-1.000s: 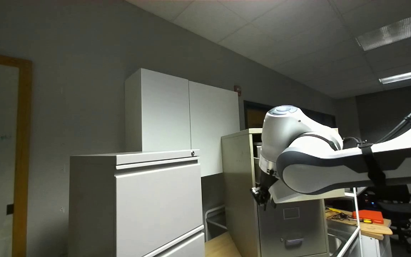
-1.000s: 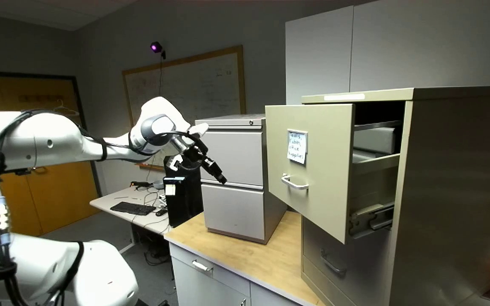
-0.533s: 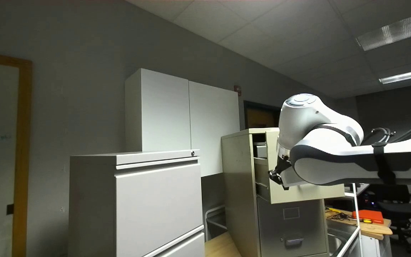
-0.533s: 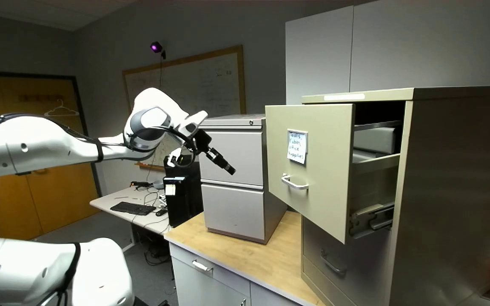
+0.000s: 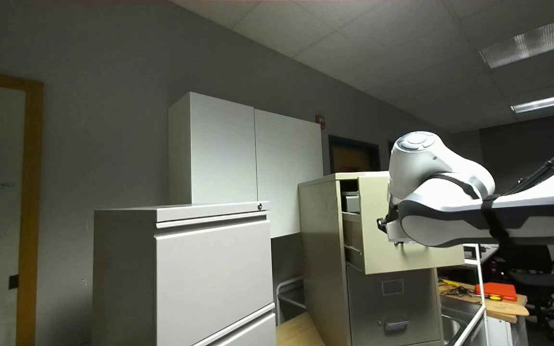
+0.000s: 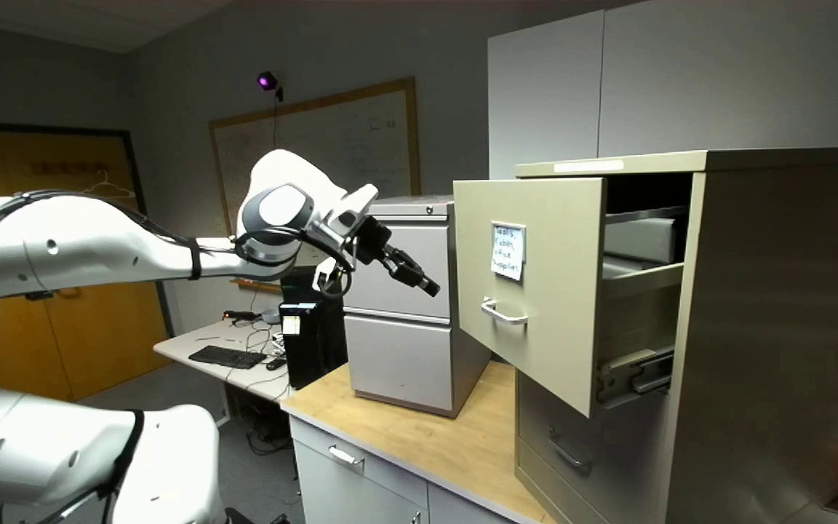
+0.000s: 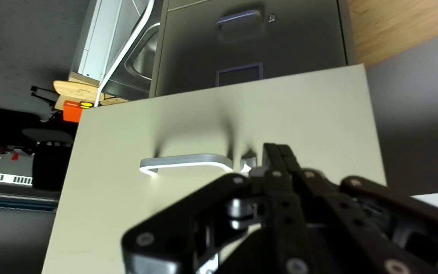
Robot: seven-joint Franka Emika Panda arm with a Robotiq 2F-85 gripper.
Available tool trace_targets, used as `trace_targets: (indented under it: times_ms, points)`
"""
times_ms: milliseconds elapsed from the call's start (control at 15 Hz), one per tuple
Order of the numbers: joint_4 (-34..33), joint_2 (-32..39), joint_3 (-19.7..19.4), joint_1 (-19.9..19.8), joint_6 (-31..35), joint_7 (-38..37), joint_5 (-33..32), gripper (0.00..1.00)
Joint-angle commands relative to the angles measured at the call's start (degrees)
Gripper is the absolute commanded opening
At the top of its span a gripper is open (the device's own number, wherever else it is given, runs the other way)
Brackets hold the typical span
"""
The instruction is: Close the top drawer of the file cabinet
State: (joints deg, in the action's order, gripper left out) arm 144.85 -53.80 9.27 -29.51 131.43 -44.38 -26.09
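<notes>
The top drawer [image 6: 557,262] of the beige file cabinet [image 6: 775,327] stands pulled out in both exterior views, where the drawer front [image 5: 375,202] and cabinet [image 5: 322,240] also show. A light box [image 6: 641,240] is inside. A label and a metal handle [image 6: 504,316] are on its front. My gripper [image 6: 430,287] is shut and empty, in front of the drawer front and apart from it. In an exterior view the arm hides most of the gripper [image 5: 383,225]. In the wrist view the closed fingertips [image 7: 278,148] point at the drawer front [image 7: 318,114], beside the lock and handle [image 7: 186,160].
A pale grey low cabinet [image 6: 398,360] stands on a wooden counter [image 6: 419,451] next to the file cabinet. A lower drawer [image 7: 299,42] of the file cabinet is closed. A white wall cupboard [image 5: 224,149] hangs behind. A sink [image 7: 143,57] and a red box [image 5: 496,291] lie beyond.
My gripper has risen and moved towards the drawer front. The arm has shifted right in both exterior views, uncovering more of the drawer's side. The drawer has not moved.
</notes>
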Motion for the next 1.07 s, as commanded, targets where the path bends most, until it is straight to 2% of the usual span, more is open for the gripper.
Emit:
trace_targets:
  times_ms: [0,600,1000]
  points:
    - [-2.36,4.44,0.92,-3.4,4.0,-4.73,-2.69,0.0]
    - [-10.35,14.04,4.2,-6.8,11.43,-9.61,-3.91,0.0]
    - [-14.29,19.82,6.43,-7.82,10.86,-13.5,-7.91,0.0]
